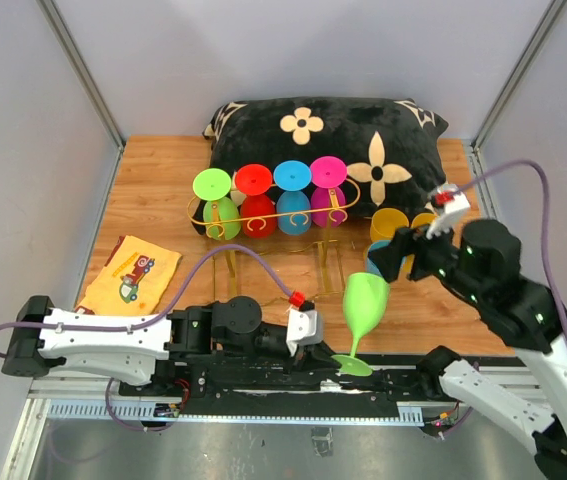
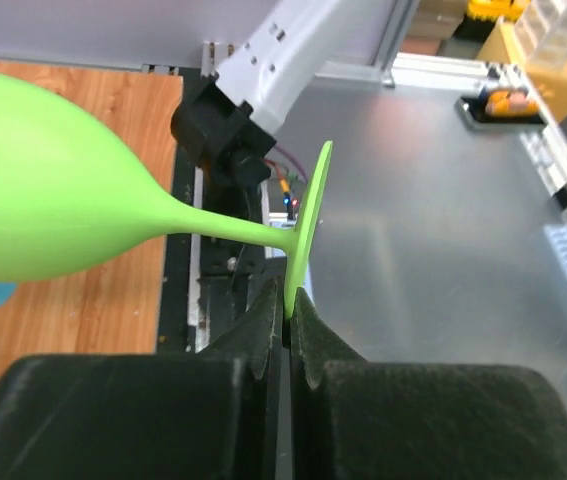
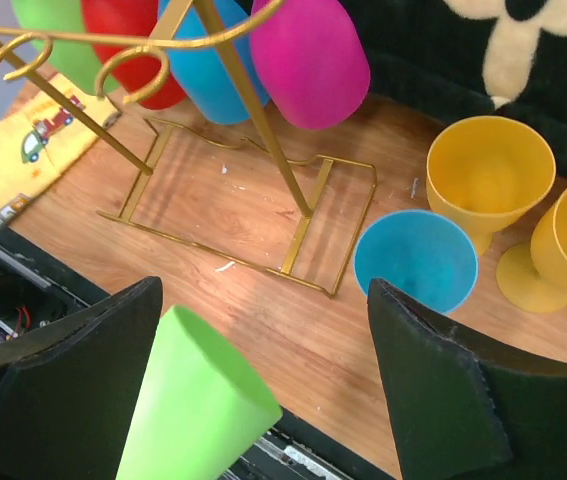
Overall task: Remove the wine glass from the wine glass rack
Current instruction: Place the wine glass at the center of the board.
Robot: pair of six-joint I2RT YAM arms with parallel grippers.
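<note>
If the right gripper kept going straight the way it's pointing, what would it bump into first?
Probably the green glass, whose bowl sits between the right gripper's open fingers. Past that, likely the wooden table by the gold rack; depth is hard to judge.

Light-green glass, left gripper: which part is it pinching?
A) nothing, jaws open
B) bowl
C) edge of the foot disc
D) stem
C: in the left wrist view the left gripper is shut on the rim of the flat foot of the green wine glass.
</note>
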